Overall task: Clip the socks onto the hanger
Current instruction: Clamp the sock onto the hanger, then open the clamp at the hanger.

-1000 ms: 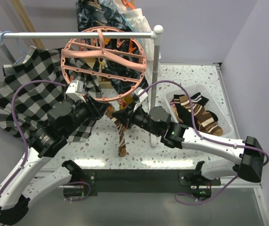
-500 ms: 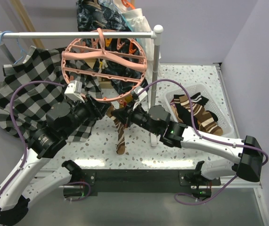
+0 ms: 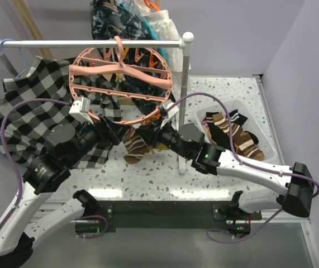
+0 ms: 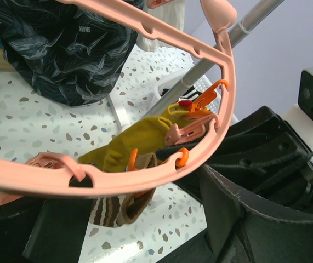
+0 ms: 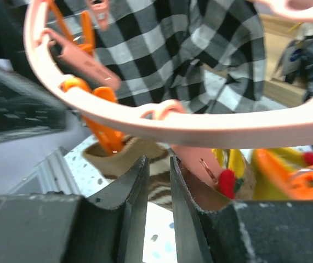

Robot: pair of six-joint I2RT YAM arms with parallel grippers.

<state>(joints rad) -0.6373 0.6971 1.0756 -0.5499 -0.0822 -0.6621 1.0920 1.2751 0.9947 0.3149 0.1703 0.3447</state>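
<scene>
Right gripper (image 5: 157, 167): jaws cracked a sliver apart, nothing pinched. Cloth shows through the gap but lies behind the tips.

Left gripper (image 4: 145, 219): released, jaws wide. The hanger (image 4: 30, 174) rim crosses the gap and neither finger clamps it.

Brown striped sock (image 4: 115, 208): hangs off the near rim under an orange clip (image 4: 134, 160), bunched, with its toe end down toward the table (image 3: 215, 89). Can't confirm how deep the clip bites.

Mustard sock (image 4: 145, 141): next along the rim, held in an orange clip (image 4: 185, 131).

Handling, my read:
- Socks are light, limp knit with no stiffness, so they fold and droop wherever they aren't supported.
- They are low-slip and not fragile.
- Grip the cuff through both layers, close to the edge.
- Leave a short lip proud of the fingertips for the clip to bite.
- A mid-body grip would leave the cuff flopping away from the clip.

Hanger, my read:
- It is light, rigid plastic hung only by its hook (image 3: 118, 42) on the white rail (image 3: 86, 42), so expect it to swing and tilt under any push.
- Steady it at the rim right beside the target clip, not on the crossbars.
- The clips are small, dangle freely, and are probably spring-loaded. Squeeze the tails, since a nudge just pivots them away.

More socks (image 3: 237, 137) are in the white basket (image 3: 218, 107), right of the rail post. The pile is tangled, so a pinch could lift two. The checkered shirt (image 3: 31, 111) hangs on the left, just beside the ring, so keep it out of the clips.
</scene>
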